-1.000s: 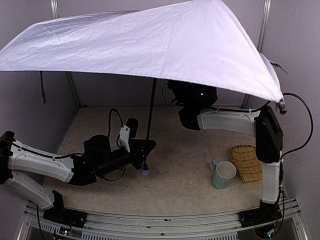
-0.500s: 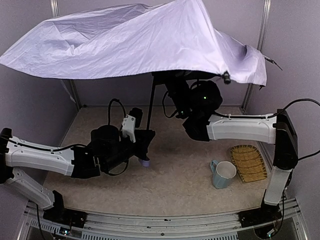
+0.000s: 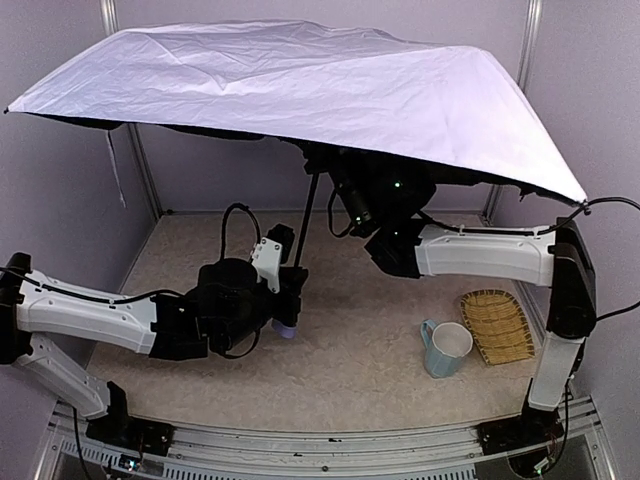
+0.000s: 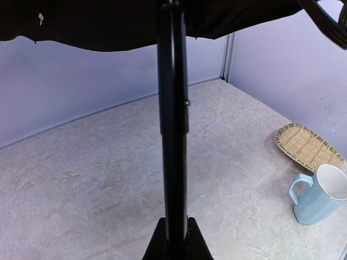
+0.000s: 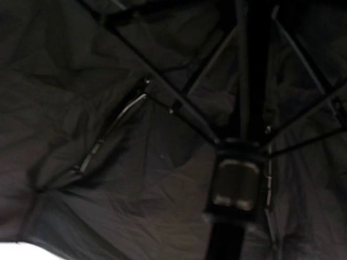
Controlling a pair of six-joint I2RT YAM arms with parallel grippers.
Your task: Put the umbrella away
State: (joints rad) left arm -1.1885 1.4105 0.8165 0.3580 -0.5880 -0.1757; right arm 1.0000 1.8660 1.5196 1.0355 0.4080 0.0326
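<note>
The umbrella (image 3: 300,90) stands fully open over the table. Its canopy (image 3: 450,110) reaches from the far left almost to the right wall, and its shaft (image 4: 172,135) leans slightly to the right as it rises.

The left gripper (image 4: 173,238) is clamped tight on the shaft low down, just above the knob (image 3: 287,328), which hangs well above the table. The right gripper (image 3: 337,180) is up under the canopy by the top of the shaft. The right wrist view shows only dark lining, struts and what looks like the runner (image 5: 233,187), so I cannot tell whether that gripper is open, closed or holding anything.

- **Spring-back:** If the right gripper pulls the runner with a poor hold, it could slip off and the canopy would likely snap open again.
- **Shaft twisting:** The only sure grip sits at the very bottom of a long, top-heavy lever. A sideways push at the runner could turn the shaft in the left fingers or tip the whole umbrella.
- **Snagging:** The canopy's right tip lies next to the right arm's cable (image 3: 612,203), and the struts surround that wrist, so folding ribs could catch on either.
- **Knocking things over:** The mug (image 3: 447,349) and basket (image 3: 497,325) sit near right under the canopy, where a dropping edge or a swinging forearm could hit them.
</note>
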